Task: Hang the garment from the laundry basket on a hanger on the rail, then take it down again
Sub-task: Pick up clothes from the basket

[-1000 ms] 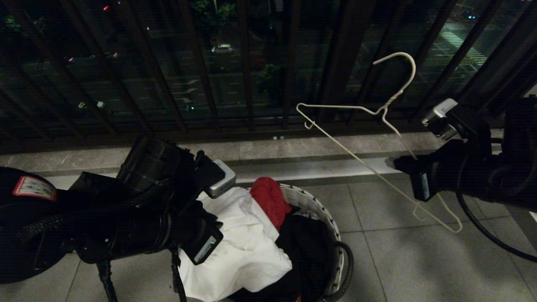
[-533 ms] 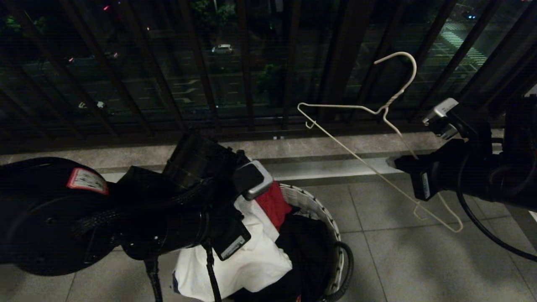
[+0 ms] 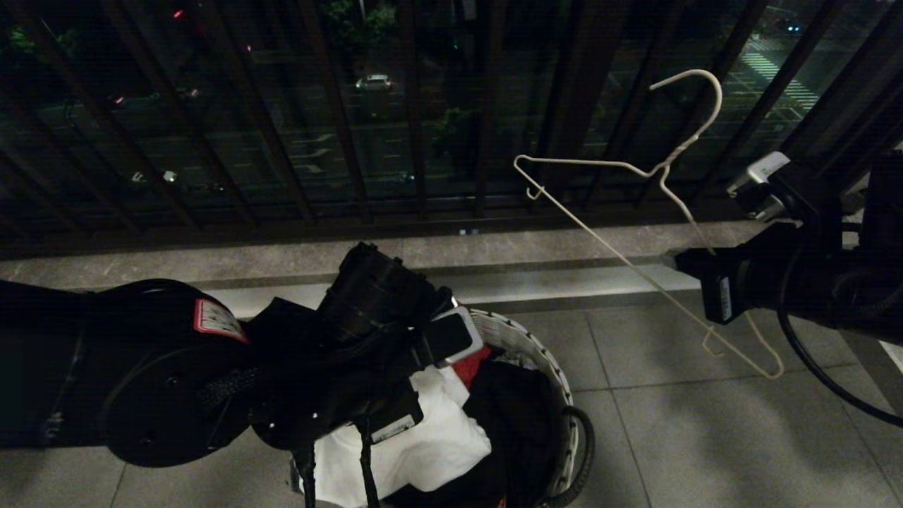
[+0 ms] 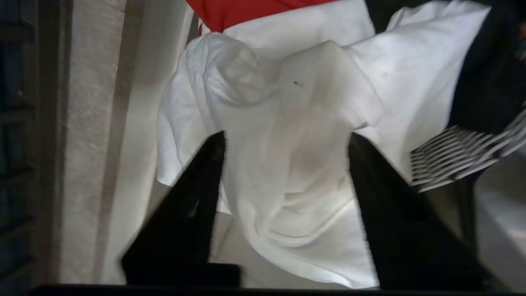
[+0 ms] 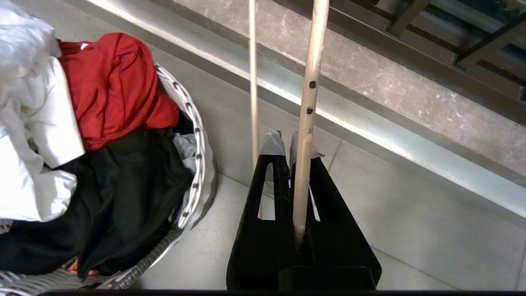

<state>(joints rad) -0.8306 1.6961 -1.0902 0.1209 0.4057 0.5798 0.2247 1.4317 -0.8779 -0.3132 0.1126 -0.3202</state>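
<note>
Before me stands a dark balcony railing [image 3: 416, 113] of tall slanting bars, and through its gaps I look down on a night street [image 3: 310, 148] with pale lane markings, a light-coloured car [image 3: 374, 82], dim trees and a few small red and green lights. A striped crossing [image 3: 776, 74] shows far off at the upper right. Below the railing runs a speckled stone ledge [image 3: 494, 248], then a pale, shiny step [image 3: 564, 283] along its foot. The floor [image 3: 691, 437] under me is laid with large grey tiles with thin joints, crossed by soft slanting shadows. The light is dim.
</note>
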